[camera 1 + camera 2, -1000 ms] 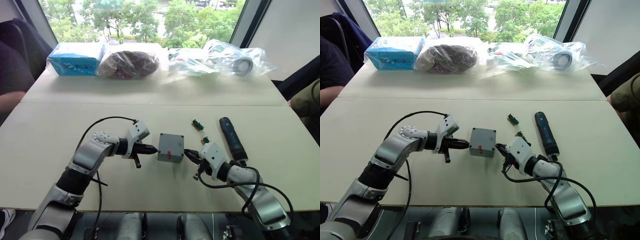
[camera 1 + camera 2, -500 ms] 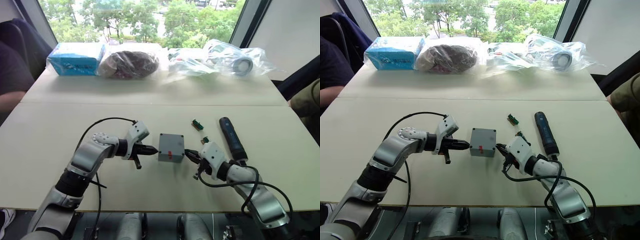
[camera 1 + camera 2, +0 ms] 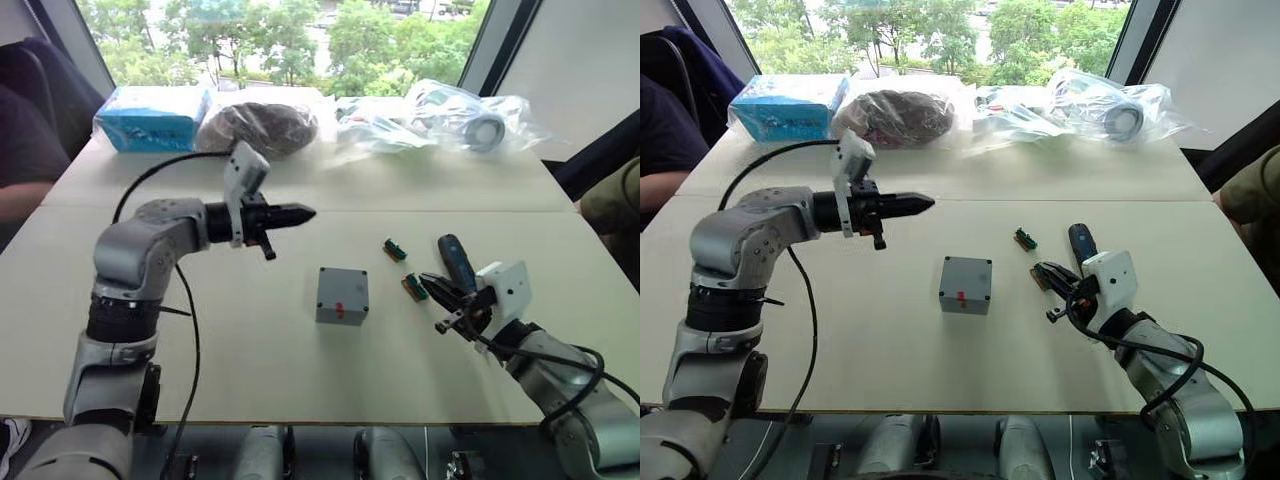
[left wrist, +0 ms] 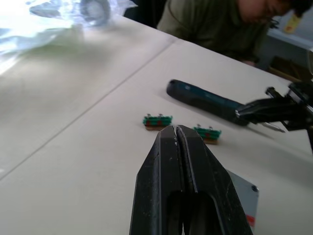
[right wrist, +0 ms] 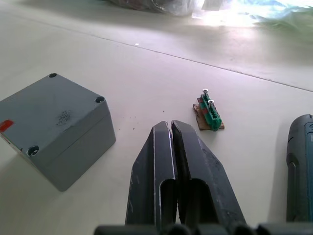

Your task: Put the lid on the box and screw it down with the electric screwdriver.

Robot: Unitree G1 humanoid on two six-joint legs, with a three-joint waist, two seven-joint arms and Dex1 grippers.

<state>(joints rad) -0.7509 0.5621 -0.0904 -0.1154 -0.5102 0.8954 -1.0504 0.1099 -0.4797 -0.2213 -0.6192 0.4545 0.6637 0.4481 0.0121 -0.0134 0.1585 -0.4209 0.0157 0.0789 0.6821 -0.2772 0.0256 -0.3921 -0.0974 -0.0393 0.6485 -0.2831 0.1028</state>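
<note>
1. The small square grey plastic box (image 3: 341, 295), with its shallow grey lid (image 5: 51, 105) seated on top and a red mark on its near side, rests at the centre of the frame on the pale desk (image 3: 250, 340).
2. The left hand (image 3: 303, 212), upper left of centre, hovers above the desk with fingers pressed together, holding nothing.
3. The right hand (image 3: 429, 283), lower right, has fingers closed and empty, well apart from the box.
4. The long dark blue-and-black electric screwdriver (image 3: 459, 264) lies on the desk right of centre.
5. Two small green connectors (image 4: 157, 120) lie between box and screwdriver.
</note>
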